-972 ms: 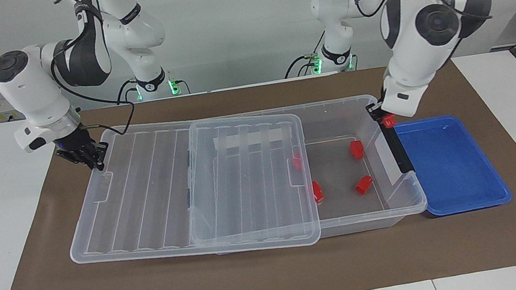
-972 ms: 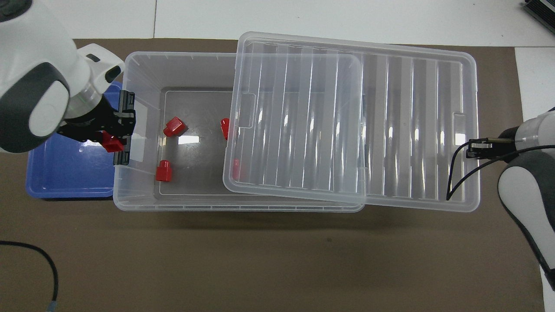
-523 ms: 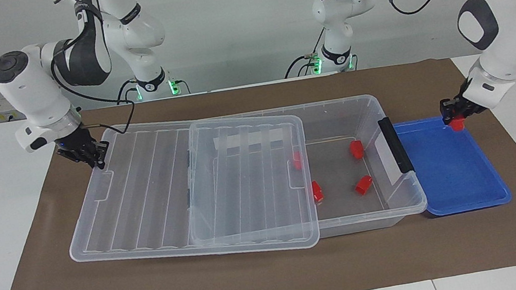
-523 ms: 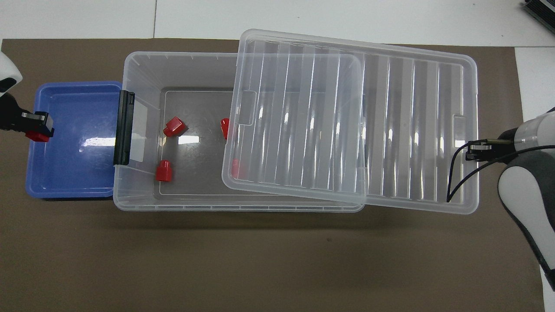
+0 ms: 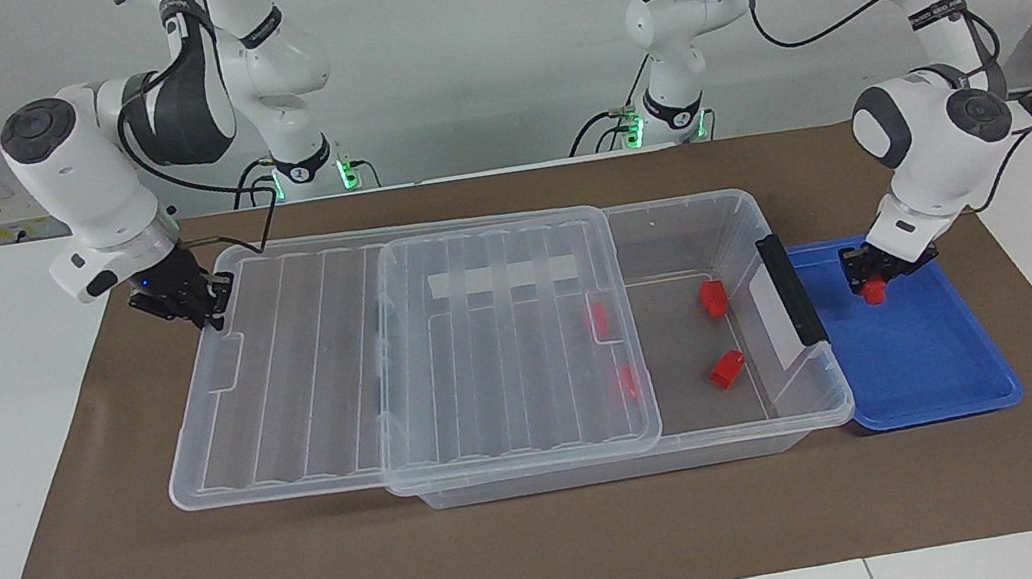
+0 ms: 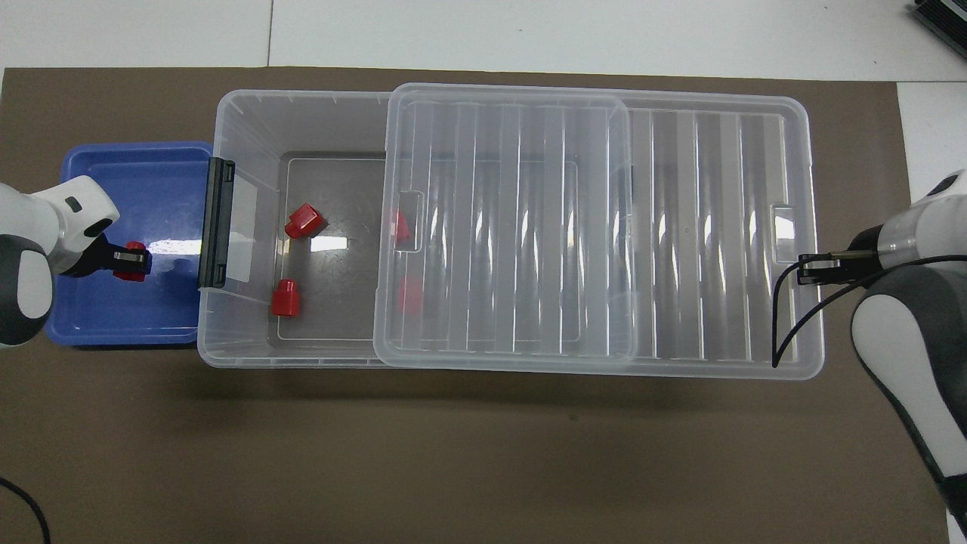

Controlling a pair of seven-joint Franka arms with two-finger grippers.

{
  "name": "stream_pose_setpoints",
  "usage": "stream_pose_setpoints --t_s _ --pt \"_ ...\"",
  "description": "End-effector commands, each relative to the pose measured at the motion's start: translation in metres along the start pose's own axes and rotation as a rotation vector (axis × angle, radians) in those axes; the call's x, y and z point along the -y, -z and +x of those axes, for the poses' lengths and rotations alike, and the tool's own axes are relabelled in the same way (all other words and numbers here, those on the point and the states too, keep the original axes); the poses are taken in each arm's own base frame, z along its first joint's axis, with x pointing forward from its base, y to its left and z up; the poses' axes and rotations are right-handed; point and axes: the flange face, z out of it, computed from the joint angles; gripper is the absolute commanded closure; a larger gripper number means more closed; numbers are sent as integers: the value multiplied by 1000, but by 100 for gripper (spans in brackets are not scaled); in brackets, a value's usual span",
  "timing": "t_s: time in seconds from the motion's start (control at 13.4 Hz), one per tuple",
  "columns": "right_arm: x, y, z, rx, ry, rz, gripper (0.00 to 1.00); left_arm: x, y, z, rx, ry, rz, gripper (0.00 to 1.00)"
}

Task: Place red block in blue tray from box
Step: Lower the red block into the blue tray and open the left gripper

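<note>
Bearing a blank white label [image 5: 771, 314] — seemingly — the box [image 5: 669, 228]

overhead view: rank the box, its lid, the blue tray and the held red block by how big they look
1. box and lid: look about alike, so unranked
2. blue tray
3. red block, held over the tray by the left gripper

Two glossy white arms with rounded links, dark grey joint caps, black cables looped along them, black hands [image 5: 186, 300] [image 5: 877, 271], green lights glowing at the bases
</note>
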Motion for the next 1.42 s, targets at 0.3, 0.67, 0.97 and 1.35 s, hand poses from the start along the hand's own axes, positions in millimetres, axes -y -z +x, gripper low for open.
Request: stream_pose_setpoints --t_s 0.3,0.67,0.97,1.35 --pt "1 2 -5 7 36 9 1 8 -41 -37 -31 81 -7 100" --pt "5 43 -1 -37 36 4 0 8 -48 -41 -35 109 -7 100" --pt "2 81 0 -24 2 -11 0 8 -46 -39 -40 96 -6 0" --pt "3 126 2 -22 -113 -9 0 -1 3 -13 -14 70 -4 0"
